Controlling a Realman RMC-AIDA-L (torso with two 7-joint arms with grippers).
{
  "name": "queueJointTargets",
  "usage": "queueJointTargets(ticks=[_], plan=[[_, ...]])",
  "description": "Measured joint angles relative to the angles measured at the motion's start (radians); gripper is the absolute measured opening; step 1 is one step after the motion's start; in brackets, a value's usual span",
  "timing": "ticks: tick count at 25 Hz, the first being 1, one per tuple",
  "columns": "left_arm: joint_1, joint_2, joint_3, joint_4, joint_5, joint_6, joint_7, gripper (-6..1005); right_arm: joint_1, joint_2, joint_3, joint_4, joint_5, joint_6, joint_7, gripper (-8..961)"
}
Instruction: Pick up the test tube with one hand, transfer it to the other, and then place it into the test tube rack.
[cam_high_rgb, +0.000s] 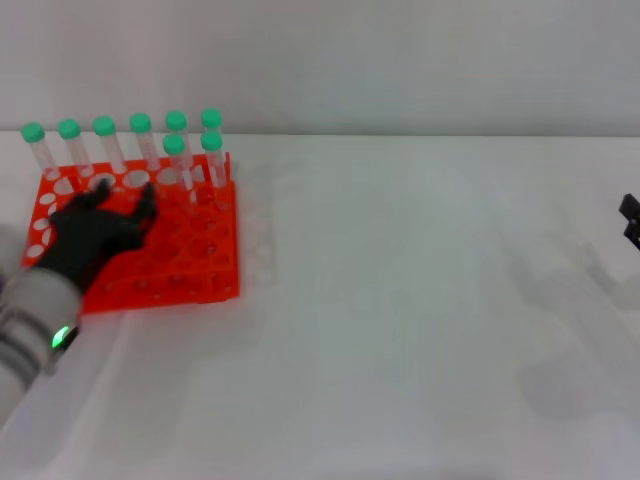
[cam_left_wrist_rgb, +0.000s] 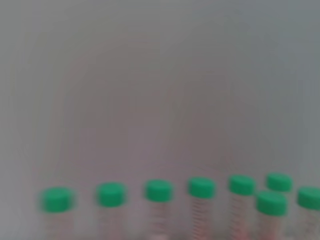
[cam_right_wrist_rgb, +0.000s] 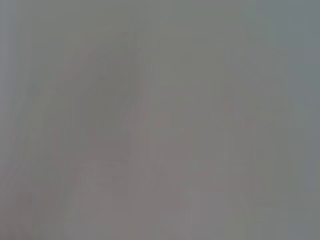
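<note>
Eight slim clear plastic tubes with green caps stand upright in the bright red-orange plastic rack (cam_high_rgb: 150, 245), a flat tiered block pierced by round holes, at the far left of the pale white tabletop (cam_high_rgb: 420, 330); six fill the back row and two stand just in front at its right end. Which of them is the test tube (cam_high_rgb: 174, 160) of the task cannot be told for certain, as all look alike, but no tube lies loose on the tabletop. The black jointed left pincer (cam_high_rgb: 125, 215) hangs over the rack's near rows, fingers loosely spread and pinching nothing. Only a black sliver of the right pincer (cam_high_rgb: 631, 220) shows at the right edge, well apart from the rack, and whether it is spread or pressed together cannot be told. Judging by this, the placing looks done, with only withdrawal left. Behind the tabletop rises a plain grey-white wall (cam_high_rgb: 400, 60).
</note>
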Motion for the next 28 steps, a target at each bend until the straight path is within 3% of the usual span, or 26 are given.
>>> queueJointTargets(ticks=[2, 3, 7, 9, 14, 22, 28], plan=[[0.110, -0.005, 0.003, -0.013, -0.067, -0.154, -0.007, 466, 0.000, 0.000, 0.016, 0.006, 0.001, -0.001, -0.017, 650], [0.110, -0.005, 0.003, -0.013, -0.067, -0.154, -0.007, 490, -0.001, 0.000, 0.027, 0.010, 0.002, -0.002, -0.026, 650], [0.238, -0.008, 0.008, 0.004, -0.212, -0.326, -0.070, 583, -0.007, 0.002, 0.073, 0.029, 0.003, -0.002, -0.039, 650], [0.273, -0.009, 0.008, 0.039, -0.293, -0.377, -0.121, 630, -0.009, 0.004, 0.105, 0.044, 0.003, 0.004, -0.040, 651], [0.289, -0.006, 0.009, 0.166, -0.364, -0.512, -0.244, 858, -0.011, 0.005, 0.167, 0.086, 0.004, 0.019, -0.039, 652], [0.291, -0.009, 0.008, 0.194, -0.364, -0.545, -0.269, 873, -0.004, 0.006, 0.225, 0.160, 0.002, 0.096, -0.035, 713], [0.281, -0.008, 0.011, 0.194, -0.359, -0.538, -0.266, 872, -0.007, 0.006, 0.226, 0.190, -0.001, 0.097, -0.032, 877]])
